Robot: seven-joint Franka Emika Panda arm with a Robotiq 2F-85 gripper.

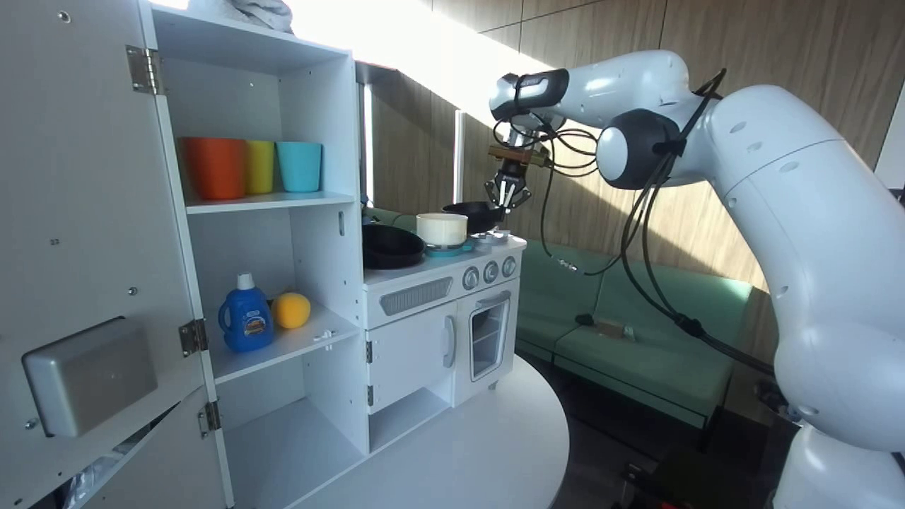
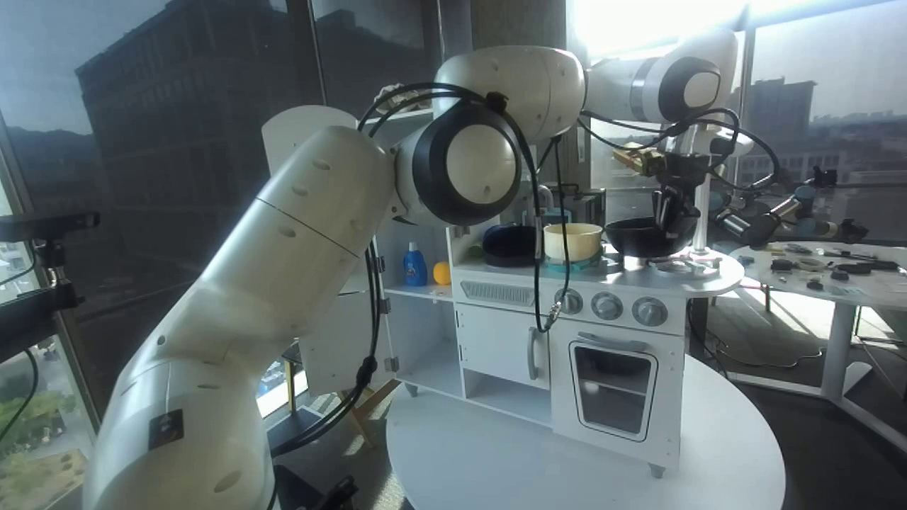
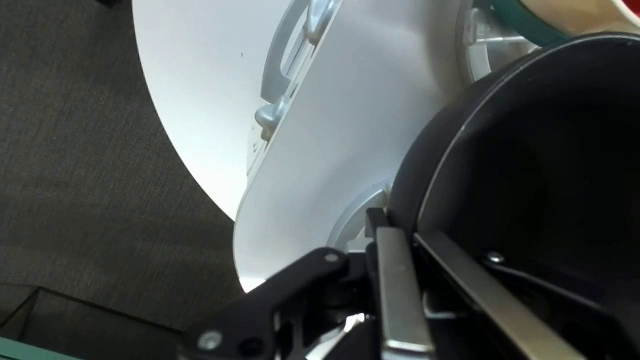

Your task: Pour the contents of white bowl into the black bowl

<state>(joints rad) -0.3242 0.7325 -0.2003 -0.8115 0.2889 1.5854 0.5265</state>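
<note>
Jaws, nearly closed, grip a wide, round black bowl [image 2: 640, 239] by its rim; one-sided hold could swing it into the round, cream-white bowl [image 2: 582, 243] at nine o'clock in an exterior view.

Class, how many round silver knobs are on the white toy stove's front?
3, in a row above the windowed white oven door: left knob, middle knob, right knob. None seems hidden.

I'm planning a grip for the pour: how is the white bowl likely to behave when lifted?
The white bowl is probably stiff, as its rim looks even and round. Its smooth curved wall may be slippery to grip. Tilting it could spill something: the wrist view shows something red inside its rim, perhaps loose contents.
</note>
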